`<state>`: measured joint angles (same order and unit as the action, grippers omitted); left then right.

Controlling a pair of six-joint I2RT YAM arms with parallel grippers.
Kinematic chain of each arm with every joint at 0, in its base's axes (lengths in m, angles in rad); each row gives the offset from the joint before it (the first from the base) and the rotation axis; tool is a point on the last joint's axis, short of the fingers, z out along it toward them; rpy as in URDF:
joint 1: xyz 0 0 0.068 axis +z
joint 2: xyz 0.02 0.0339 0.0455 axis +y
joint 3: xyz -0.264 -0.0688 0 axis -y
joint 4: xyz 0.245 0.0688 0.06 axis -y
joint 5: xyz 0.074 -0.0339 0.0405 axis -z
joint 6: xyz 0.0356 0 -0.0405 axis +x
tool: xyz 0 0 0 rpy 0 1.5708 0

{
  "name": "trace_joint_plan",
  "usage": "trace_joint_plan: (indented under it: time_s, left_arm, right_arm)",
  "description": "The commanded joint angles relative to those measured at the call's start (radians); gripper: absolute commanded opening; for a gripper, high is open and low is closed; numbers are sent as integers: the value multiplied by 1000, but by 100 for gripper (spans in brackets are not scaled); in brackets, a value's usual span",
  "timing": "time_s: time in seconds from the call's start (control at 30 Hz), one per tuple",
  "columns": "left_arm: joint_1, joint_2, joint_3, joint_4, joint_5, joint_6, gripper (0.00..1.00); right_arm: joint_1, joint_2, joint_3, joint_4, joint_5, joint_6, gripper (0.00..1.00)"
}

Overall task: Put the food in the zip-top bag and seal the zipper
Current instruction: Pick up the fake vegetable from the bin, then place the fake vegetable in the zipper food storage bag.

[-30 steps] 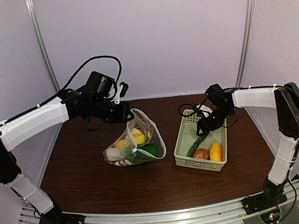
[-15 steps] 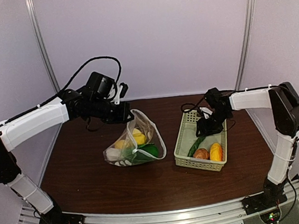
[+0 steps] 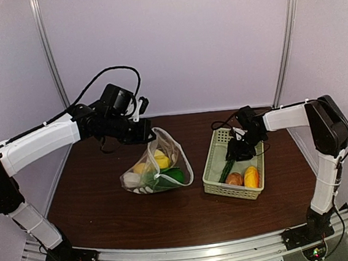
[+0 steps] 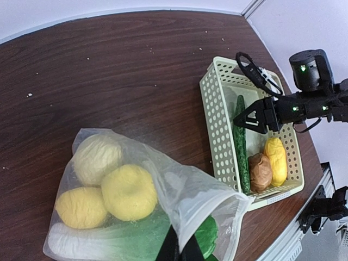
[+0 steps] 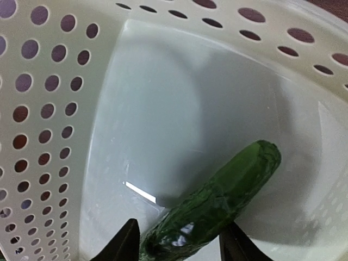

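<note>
The zip-top bag [image 3: 159, 166] stands open on the table, holding yellow lemons [image 4: 129, 191] and a green leafy vegetable [image 3: 169, 177]. My left gripper [image 3: 144, 130] is shut on the bag's mouth edge and holds it up; its fingertips [image 4: 182, 250] pinch the clear film. My right gripper [image 3: 236, 152] is open, low inside the basket [image 3: 211, 164]. Its fingers [image 5: 122, 244] stand on either side of the green cucumber [image 5: 217, 201], not closed on it. A brown round piece [image 3: 233, 179] and an orange-yellow piece [image 3: 250, 177] lie at the basket's near end.
The pale green lattice basket's wall [image 5: 43, 109] is close on the left of my right gripper. The basket sits right of the bag with a gap of bare brown table [image 3: 200, 208] between them. White walls enclose the table's back and sides.
My right gripper has dropped lower into the basket and come down over the cucumber. The left arm and the bag have not moved.
</note>
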<state>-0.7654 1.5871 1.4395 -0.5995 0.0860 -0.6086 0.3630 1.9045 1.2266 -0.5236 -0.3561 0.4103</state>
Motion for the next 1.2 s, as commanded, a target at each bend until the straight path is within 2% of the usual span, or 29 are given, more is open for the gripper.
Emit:
trace_joint_plan:
  time_s: [0.0,0.37,0.67,0.73,0.87,1.03,1.17]
  left_arm:
    - [6,-35,-14,25,-7,-14,0]
    - [6,-32,-16,28,-6,-16,0]
    - [6,-7,12,44,16,-17,0]
    - [6,6,24,44,24,-16,0]
    - [6,28,52,50,36,-14,0]
    - [6,39,63,89,66,-31,0]
    - [6,40,66,119,92,-55,0]
  right_arm:
    - [-9,38,11,68,-76,84,49]
    - [-36,-22,-16,177,-152,177,26]
    - [-79,-166,-44,232,-217,170,20]
    - [-83,-189,-29,226,-216,136,9]
    - [-94,-235,39,179,-267,67,1]
    - [-98,-323,70,246,-414,9,0]
    - [-95,-367,86,325,-467,11,0]
